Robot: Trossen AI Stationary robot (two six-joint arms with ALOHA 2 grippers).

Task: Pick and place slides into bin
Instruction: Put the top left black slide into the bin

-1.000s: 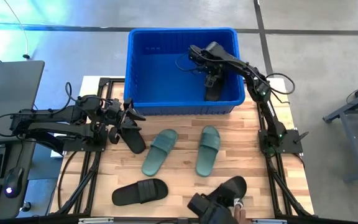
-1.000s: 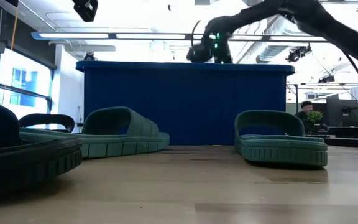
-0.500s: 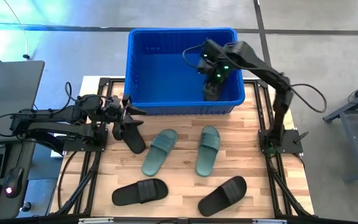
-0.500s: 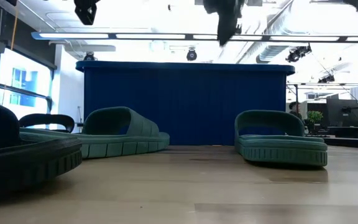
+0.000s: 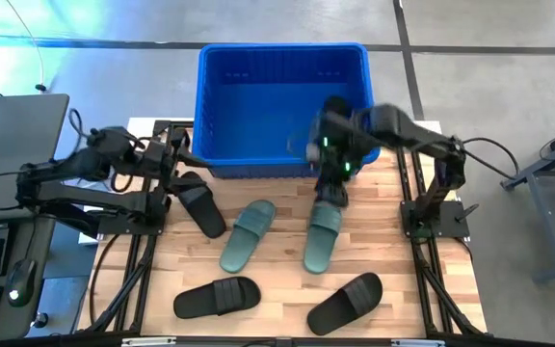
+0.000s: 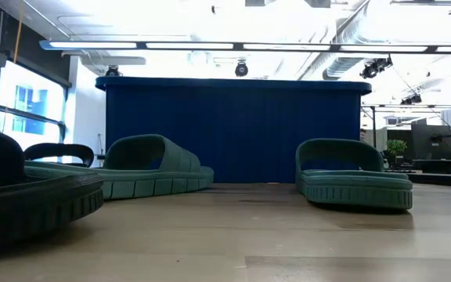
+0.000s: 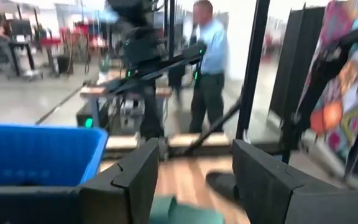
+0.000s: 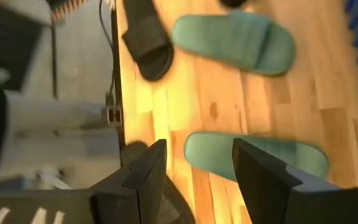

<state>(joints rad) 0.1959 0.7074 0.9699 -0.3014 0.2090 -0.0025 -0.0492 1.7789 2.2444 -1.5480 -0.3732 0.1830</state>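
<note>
Two sage green slides lie soles down mid-table: the left one point(image 5: 247, 234) and the right one point(image 5: 321, 234). Three black slides lie on the table: one point(image 5: 198, 204) by the left arm, one point(image 5: 217, 297) near front left, one point(image 5: 345, 302) near front right. The blue bin point(image 5: 258, 116) stands at the far edge. My right gripper point(image 5: 330, 193) is open high above the right green slide's far end point(image 8: 253, 158). My left gripper point(image 5: 176, 156) is open and raised at the bin's left near corner, apart from the black slide.
The bin wall point(image 6: 233, 129) rises right behind the green slides point(image 6: 355, 176). The right arm hides part of the bin's inside. Metal frame rails run along both table sides point(image 5: 133, 280). A person point(image 7: 210, 68) stands in the room beyond the table.
My right gripper has come up out of the bin and gone toward the near edge, over the right green slide. My left gripper has drawn back from the black slide beside it, up and toward the left. A black slide has come to lie at the near right.
</note>
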